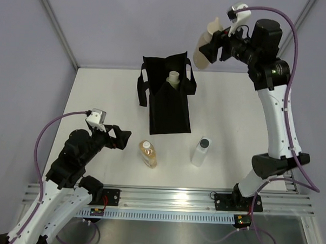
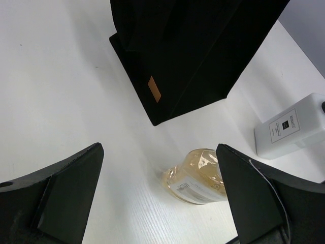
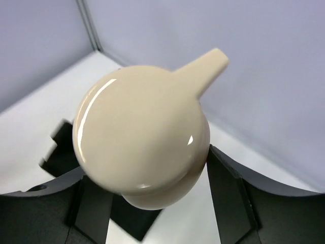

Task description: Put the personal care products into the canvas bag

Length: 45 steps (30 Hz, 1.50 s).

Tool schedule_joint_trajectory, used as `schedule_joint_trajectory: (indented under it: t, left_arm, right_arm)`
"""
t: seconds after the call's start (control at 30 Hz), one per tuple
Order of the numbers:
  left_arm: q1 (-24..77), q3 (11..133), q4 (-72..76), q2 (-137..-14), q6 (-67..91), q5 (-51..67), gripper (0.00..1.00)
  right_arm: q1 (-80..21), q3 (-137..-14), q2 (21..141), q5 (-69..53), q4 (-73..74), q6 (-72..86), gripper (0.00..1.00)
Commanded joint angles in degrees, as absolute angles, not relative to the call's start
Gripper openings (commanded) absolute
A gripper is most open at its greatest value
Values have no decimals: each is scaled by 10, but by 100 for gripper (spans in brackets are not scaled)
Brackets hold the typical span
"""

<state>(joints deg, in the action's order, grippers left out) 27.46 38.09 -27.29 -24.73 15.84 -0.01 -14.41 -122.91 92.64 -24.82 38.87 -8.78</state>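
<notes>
White table (image 1: 99,97) holds canvas bag (image 1: 169,109); right hand (image 1: 210,48) clamps beige pump (image 1: 201,56), left hand (image 1: 124,140) spread apart

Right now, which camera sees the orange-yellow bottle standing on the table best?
The top camera: the whole amber bottle shows, white cap included, standing near the black bag. The left wrist camera sees it closer, but the left hand hides part. The right wrist camera misses it.
</notes>
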Motion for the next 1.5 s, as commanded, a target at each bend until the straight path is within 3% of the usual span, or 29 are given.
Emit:
schedule_joint_trajectory:
  t: [0.0,0.07,0.4,0.63,0.8,0.97,1.37,1.47]
  left_arm:
    - [273,385,-244,-260,149,11,99]
    - [273,384,-241,-262,148,14,99]
    - [273,376,-246,-241,146,5,99]
    - [273,377,-246,-240,147,11,99]
    - [273,376,-245,-236,147,11,99]
    - [273,376,-246,-236,147,11,99]
    - [273,375,-245,-229,149,15,99]
    - [273,375,-243,-229,148,18,99]
  right_arm:
    - [-177,-1460,1043,-299,388,-9,0]
    - [-195,-1507,1089,-298,387,-4,0]
    - [-257,-1448,1178,-302,330,-18,0]
    - [-279,-1355,1191,-308,345,-51,0]
    - [-300,-1326,1199,-409,366,-52,0]
    - [-339,-1271,1179,-418,362,-48,0]
    - [-329,-1108,1153,-181,284,-38,0]
    - [-328,-1100,1162,-205,301,-61,2]
